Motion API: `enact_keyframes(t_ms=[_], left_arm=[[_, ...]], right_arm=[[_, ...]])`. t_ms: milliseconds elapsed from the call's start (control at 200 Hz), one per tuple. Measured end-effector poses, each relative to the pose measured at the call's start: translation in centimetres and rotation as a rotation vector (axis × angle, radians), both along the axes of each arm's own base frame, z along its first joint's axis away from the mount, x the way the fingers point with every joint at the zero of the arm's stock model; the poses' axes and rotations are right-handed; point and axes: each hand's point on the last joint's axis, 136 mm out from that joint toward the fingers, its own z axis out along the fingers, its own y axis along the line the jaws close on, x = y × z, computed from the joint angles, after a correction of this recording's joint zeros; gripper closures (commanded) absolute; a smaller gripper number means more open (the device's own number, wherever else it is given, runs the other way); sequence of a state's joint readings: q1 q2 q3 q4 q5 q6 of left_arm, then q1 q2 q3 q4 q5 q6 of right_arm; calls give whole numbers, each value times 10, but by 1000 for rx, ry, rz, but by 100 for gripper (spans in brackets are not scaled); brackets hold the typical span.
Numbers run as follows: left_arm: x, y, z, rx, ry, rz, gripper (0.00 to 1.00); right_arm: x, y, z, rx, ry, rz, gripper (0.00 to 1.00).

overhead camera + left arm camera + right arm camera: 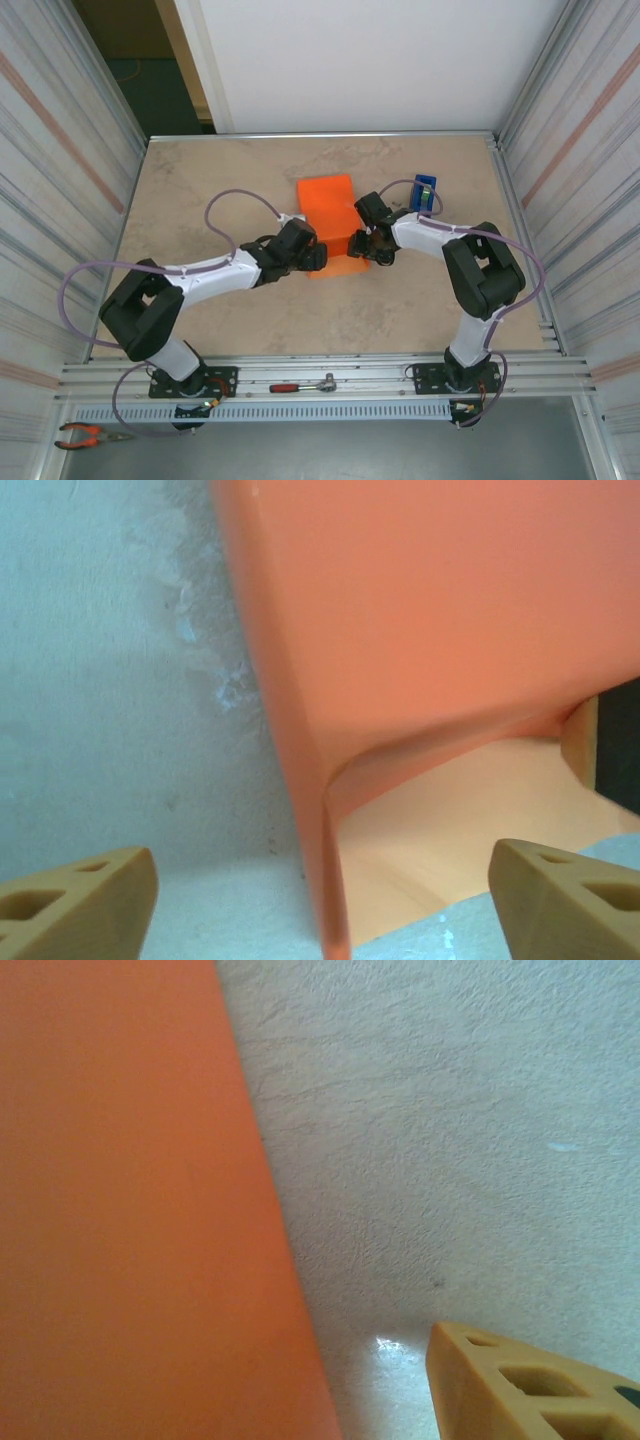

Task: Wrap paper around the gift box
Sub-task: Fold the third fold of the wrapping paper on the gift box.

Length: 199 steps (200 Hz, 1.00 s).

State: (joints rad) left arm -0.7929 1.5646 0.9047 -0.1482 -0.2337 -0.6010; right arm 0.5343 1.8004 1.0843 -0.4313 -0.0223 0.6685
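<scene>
Top external: both arms bend inward flanking the paper (326,205), left jaws spread, right jaws part open.

Bright orange paper (328,208), blue dispenser (424,192)

One paper (328,208), one tape dispenser (424,192)

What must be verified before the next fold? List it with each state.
1. Are the left fingers off the paper: ok, wide apart, crease between them unpinched.
2. Are the right fingers open: part open, one finger in view.
3. Is the gift box under the paper: cannot tell, hidden.
4. Is the paper end closed: not ok, it gapes.
5. Is the tape dispenser clear of the paper: ok.
</scene>
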Motion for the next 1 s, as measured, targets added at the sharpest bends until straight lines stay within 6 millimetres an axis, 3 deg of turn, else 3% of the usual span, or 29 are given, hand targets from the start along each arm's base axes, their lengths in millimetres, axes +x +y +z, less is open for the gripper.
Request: enact_keyframes(t_ms=[175, 391, 496, 691, 997], left_arm=[[19, 0, 25, 73, -49, -134, 6], [37, -24, 57, 188, -161, -389, 9], [39, -31, 53, 263, -171, -507, 10], [38, -30, 27, 392, -142, -647, 13], [38, -29, 8, 493, -141, -714, 17]], right_arm=[[0, 0, 0, 0, 0, 0, 41], [0, 0, -1, 3, -4, 0, 41], [0, 0, 0, 5, -6, 0, 41], [-1, 0, 0, 6, -9, 0, 41], [-1, 0, 0, 12, -13, 1, 41]])
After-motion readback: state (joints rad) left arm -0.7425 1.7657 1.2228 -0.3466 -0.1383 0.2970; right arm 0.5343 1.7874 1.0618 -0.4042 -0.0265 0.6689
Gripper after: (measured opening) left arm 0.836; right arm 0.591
